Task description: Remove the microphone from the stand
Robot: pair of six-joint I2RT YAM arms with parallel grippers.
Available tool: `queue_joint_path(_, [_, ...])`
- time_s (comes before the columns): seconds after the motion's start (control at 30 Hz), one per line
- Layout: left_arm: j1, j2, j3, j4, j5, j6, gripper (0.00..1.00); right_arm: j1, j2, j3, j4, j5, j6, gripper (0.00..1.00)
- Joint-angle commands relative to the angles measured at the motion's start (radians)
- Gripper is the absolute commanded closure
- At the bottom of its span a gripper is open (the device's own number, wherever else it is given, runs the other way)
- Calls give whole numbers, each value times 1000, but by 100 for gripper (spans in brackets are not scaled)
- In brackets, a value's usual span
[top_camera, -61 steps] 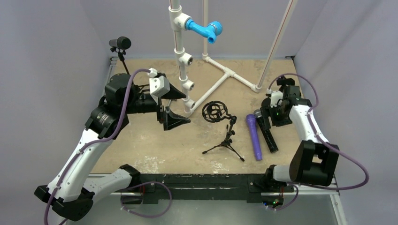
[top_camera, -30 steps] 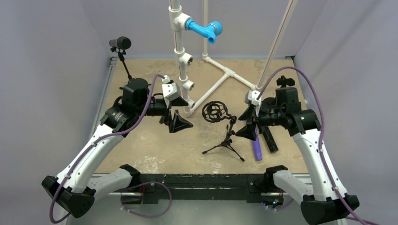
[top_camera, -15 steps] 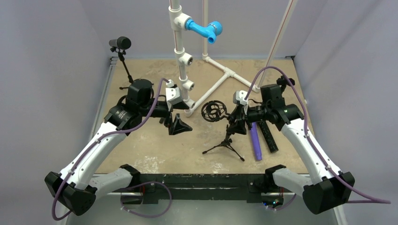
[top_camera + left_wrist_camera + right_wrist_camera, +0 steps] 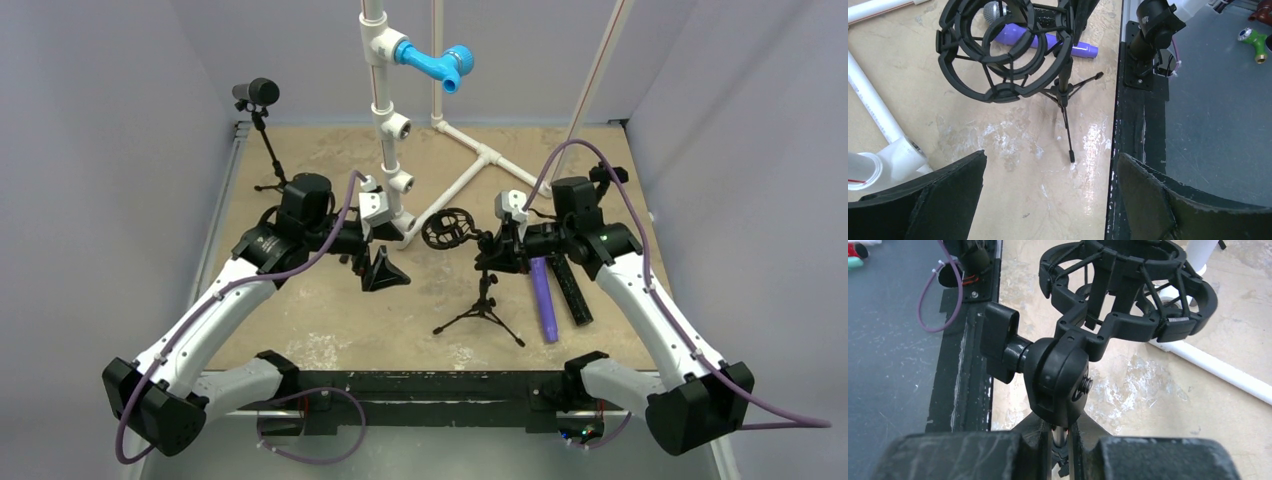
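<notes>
The mic (image 4: pixel 543 296) lies flat on the counter (image 4: pixel 300 310), purple body pointing toward the near edge and purple head away. It is off the stand (image 4: pixel 485 300), just to that stand's right. It lies just below and behind the right hand (image 4: pixel 493 256) and is not touching it; no hand holds it. In the left wrist view the mic (image 4: pixel 1048 42) shows behind the empty mount (image 4: pixel 1003 50).

The right hand (image 4: pixel 1060 440) is clamped shut on the stand's thin pole, right under the swivel joint (image 4: pixel 1055 375), with the mount (image 4: pixel 1128 295) above its fingers. The left hand (image 4: pixel 385 245) hangs with its jaws spread as wide as they go, gripping nothing, left of the mount (image 4: pixel 448 228) and apart from it.

Half a second ago the right hand's jaws were part open around the pole; now they are closed on it. The mount has shifted slightly left and back, and the left hand has edged a little nearer. The mic has not moved.
</notes>
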Motion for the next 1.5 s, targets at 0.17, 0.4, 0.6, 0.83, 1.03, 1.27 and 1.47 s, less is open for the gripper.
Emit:
queue_joint_path(0.17, [2, 34, 30, 148, -20, -160, 0, 6, 9, 166, 237, 84, 454, 100])
queue_joint_path(0.4, [-114, 101, 132, 126, -117, -261, 0, 5, 56, 316, 282, 200, 679, 100])
queue_joint_path(0.6, [-176, 218, 230, 128, -160, -352, 0, -4, 81, 395, 297, 193, 796, 100])
queue_joint_path(0.83, [-222, 332, 305, 117, -209, -368, 7, -43, 67, 427, 297, 180, 886, 100])
queue_joint_path(1.03, [-251, 377, 317, 138, -177, -366, 15, -53, 45, 421, 304, 178, 922, 100])
queue_joint_path(1.27, [-265, 447, 354, 139, -127, -374, 43, -77, 34, 391, 346, 155, 976, 100])
queue_joint_path(1.47, [-271, 461, 355, 151, -89, -373, 86, -86, 15, 371, 343, 155, 976, 100])
